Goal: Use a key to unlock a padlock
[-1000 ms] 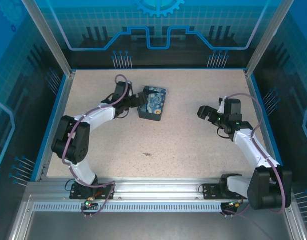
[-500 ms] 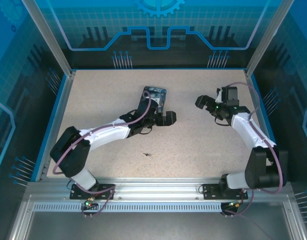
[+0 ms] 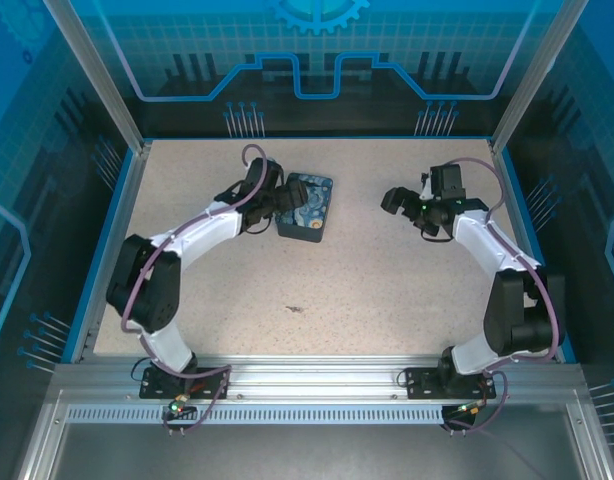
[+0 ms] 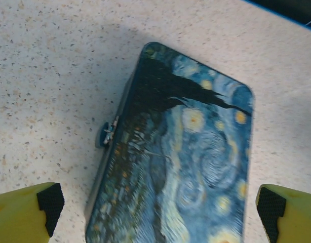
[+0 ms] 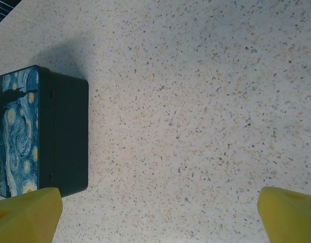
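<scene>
A tiny bluish-grey padlock (image 4: 105,134) hangs at the clasp on the long side of a painted tin (image 4: 186,167) that faces the table's (image 3: 387,290) left edge. It juts sideways, and its own axis is too small to judge. The tin lies lengthwise near the far edge, left of centre. The left gripper (image 3: 285,196) hovers over it, jaws wide and empty. The right gripper (image 3: 397,200), equally spread and empty, hangs well apart.

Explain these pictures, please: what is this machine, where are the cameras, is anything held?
Two robot arms are bolted at the near edge of a table. One picture looks down from above and behind them; the other two come from a camera on each wrist, yellow fingertips at the bottom corners. On the table lies a painted tin with a tiny padlock at its side latch. The left gripper hovers by the tin; the right gripper is off to its side. Both are open, holding nothing.
</scene>
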You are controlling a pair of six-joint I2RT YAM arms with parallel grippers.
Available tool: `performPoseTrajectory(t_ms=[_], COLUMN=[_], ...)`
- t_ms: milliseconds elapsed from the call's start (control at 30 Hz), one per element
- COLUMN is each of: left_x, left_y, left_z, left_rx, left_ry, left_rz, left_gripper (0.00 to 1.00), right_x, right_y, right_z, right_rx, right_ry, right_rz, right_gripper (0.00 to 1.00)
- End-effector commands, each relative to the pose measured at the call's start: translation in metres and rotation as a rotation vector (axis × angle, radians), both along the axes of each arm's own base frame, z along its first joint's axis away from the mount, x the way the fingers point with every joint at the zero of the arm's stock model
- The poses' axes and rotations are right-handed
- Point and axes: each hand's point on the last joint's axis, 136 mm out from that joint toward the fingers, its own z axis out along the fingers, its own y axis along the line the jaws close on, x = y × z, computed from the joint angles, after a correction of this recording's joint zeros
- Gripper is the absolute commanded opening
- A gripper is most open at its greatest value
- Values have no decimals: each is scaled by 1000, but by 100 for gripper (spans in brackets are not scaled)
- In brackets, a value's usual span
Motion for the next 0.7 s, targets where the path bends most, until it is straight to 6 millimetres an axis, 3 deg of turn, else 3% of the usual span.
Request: performPoseTrajectory(t_ms=[0,167,300,433,567,667], left_x=[5,12,1,-27,-66,-89], left_y=[1,-17,-43,-95,-156,-177], left_z=[-20,-36,-34,-8,24,38], left_rx=[64,0,-67,-184,-298,-316], left_ry=[64,99,91,19,-43,-74], left_rz=[-28,-60,-108,-204,-324,-367], left_gripper=[99,99,99,99,99,99], right_x=[1,0,0,7,26,47], right_y=[2,-6,-12,-12,-9,-3], right_z=[4,6,12,16,19,21], right_rx=[-1,-1,6,8,25,50], right_ry=[27,28,16,2,0,-7], right_rz=[4,-11,-22,-23,-18,-5], right_gripper=[100,100,100,100,100,100])
